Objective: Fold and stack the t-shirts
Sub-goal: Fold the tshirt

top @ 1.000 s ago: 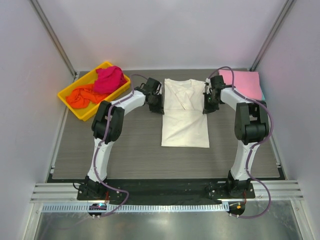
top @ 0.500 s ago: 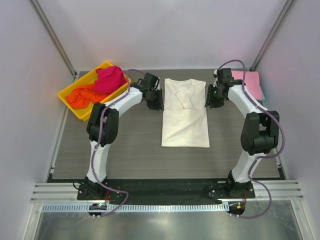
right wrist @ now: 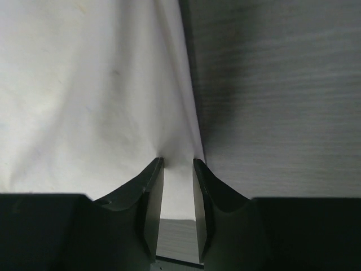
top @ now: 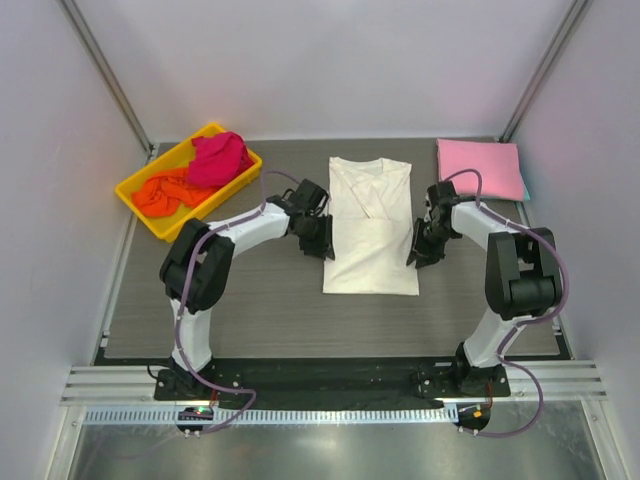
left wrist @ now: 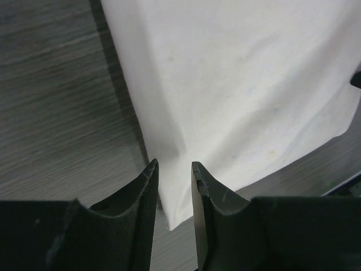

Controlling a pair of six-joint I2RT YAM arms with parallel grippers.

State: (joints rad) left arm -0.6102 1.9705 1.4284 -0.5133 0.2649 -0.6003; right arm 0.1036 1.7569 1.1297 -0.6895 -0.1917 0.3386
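Cream-white t-shirt (top: 370, 250) lay flat on the desk (top: 260, 310), its side edges between the narrowly parted, not yet gripping jaws of left hand (left wrist: 174, 165) and right hand (right wrist: 177, 161), which needed even, simultaneous pinches for a square fold.

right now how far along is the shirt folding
Done: the pink shirt lies folded at the far right. In hand: the cream shirt has its sleeves folded in; the left gripper and right gripper sit open at its side edges. Left: fold it shorter, stack it, then do the magenta shirt and orange shirt bunched in the tray.
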